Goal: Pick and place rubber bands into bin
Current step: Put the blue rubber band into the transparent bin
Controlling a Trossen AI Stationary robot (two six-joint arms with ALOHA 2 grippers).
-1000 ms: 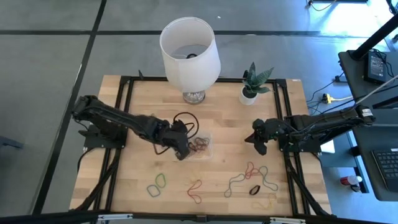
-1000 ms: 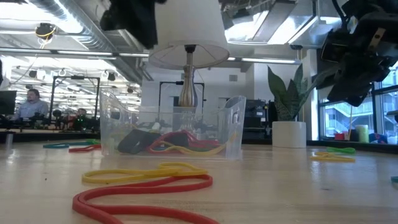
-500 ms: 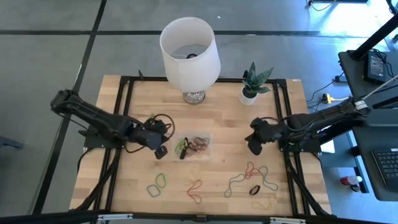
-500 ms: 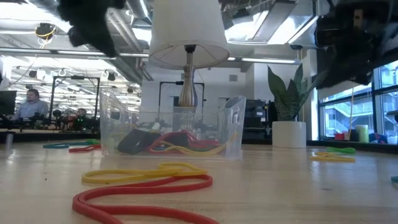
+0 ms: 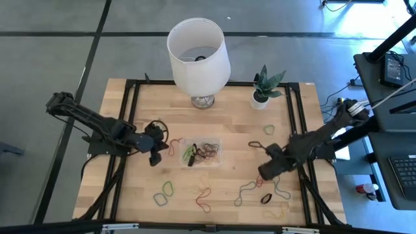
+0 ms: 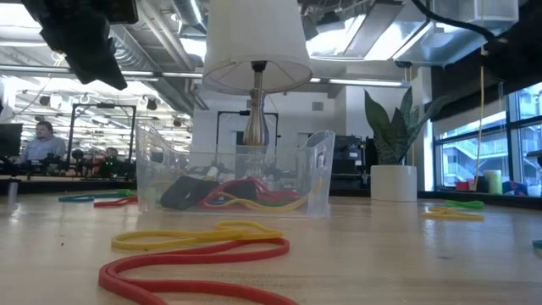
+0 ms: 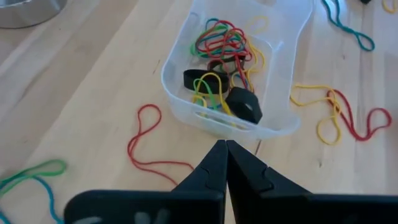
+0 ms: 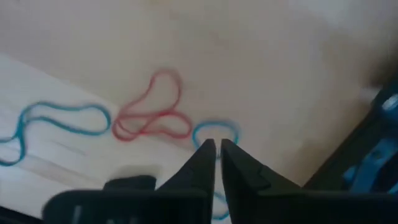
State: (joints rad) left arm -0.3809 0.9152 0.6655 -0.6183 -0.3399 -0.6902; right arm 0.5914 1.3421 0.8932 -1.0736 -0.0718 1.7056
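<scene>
The clear bin (image 5: 203, 153) sits mid-table, holding a tangle of red, green, yellow and black rubber bands (image 7: 221, 53). My left gripper (image 5: 155, 156) is shut and hovers just left of the bin, over a loose red band (image 7: 149, 143). My right gripper (image 5: 266, 172) is slightly open and hovers right of the bin, above a cluster of loose bands (image 5: 260, 185) on the wood. Its wrist view shows a red band (image 8: 152, 115) and teal bands (image 8: 56, 118) below the fingertips. More bands lie along the near edge: green (image 5: 164, 192), red (image 5: 204, 198), black (image 5: 266, 198), yellow (image 5: 276, 211).
A white lampshade on its lamp (image 5: 198, 55) and a small potted plant (image 5: 260, 101) stand at the far edge. A green band (image 5: 269, 129) lies near the plant. In the low view, thick red (image 6: 195, 263) and yellow (image 6: 195, 237) bands lie before the bin (image 6: 233, 178).
My left gripper has drawn back from over the bin toward the table's left edge and has dropped a little. My right gripper has swung from the right side toward the near edge, coming over the cluster of loose bands.
</scene>
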